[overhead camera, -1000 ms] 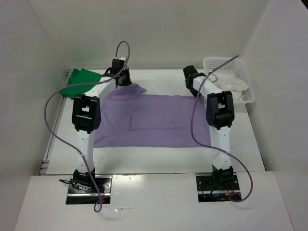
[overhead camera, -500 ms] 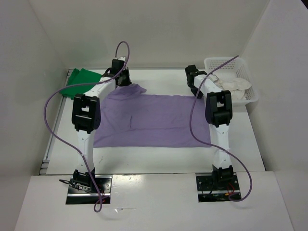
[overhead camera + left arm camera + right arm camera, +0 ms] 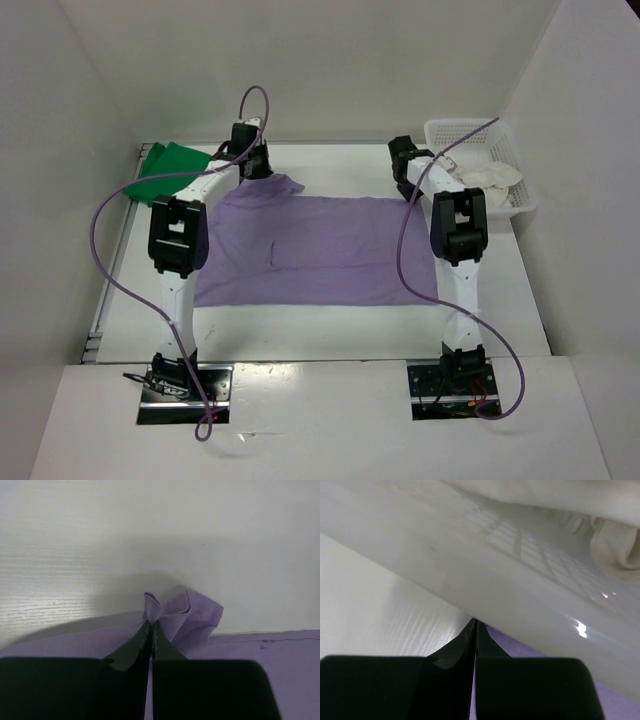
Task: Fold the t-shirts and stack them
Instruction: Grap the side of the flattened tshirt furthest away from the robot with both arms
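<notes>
– At far left, what lies there?
– Green shirt (image 3: 165, 170), bunched. Left gripper (image 3: 151, 628) pinches the spread purple shirt's (image 3: 320, 250) far corner. It looks like soft, limp cloth, best held by the corners. Right gripper (image 3: 474, 628) is closed at the other corner, catch unclear. Cream shirt (image 3: 488, 180) sits in basket (image 3: 521, 207).

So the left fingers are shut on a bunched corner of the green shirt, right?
No: the left fingers are shut on a bunched corner of the lavender shirt, as the left wrist view shows. The green shirt lies apart, far left.
</notes>
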Controlling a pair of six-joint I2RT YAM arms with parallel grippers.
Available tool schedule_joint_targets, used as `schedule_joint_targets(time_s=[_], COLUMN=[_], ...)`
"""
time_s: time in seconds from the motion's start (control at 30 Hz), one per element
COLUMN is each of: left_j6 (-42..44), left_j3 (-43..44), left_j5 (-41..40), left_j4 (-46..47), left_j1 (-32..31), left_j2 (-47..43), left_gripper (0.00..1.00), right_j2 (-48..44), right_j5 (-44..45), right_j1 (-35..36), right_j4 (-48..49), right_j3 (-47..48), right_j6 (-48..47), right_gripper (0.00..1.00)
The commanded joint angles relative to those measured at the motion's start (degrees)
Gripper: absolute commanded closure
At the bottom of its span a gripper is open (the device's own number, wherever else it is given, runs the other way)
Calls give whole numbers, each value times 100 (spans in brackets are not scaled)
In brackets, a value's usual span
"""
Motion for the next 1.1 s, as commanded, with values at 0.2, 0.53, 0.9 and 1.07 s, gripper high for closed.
schedule_joint_targets(time_s=[0.2, 0.53, 0.9, 1.07], left_j6=[17, -122, -123, -123], left_j3=[-339, -1147, -2606, -3160], left_j5=[-225, -295, -550, -603], left_j4=[91, -216, -665, -867], left_j1=[4, 276, 329, 329], left_j2=[-890, -1865, -3544, -4256], left_gripper=[96, 96, 96, 96], right_j2=[-1988, -3062, -3668, -4081], right_j5=[-367, -727, -1035, -1228], right_j1=[56, -120, -120, -180], right_j4=[1472, 2063, 2318, 2371], right_j3=[-2003, -3343, -4195, -4625], right_j6=[-218, -850, -992, -931], right_gripper=[99, 99, 99, 99])
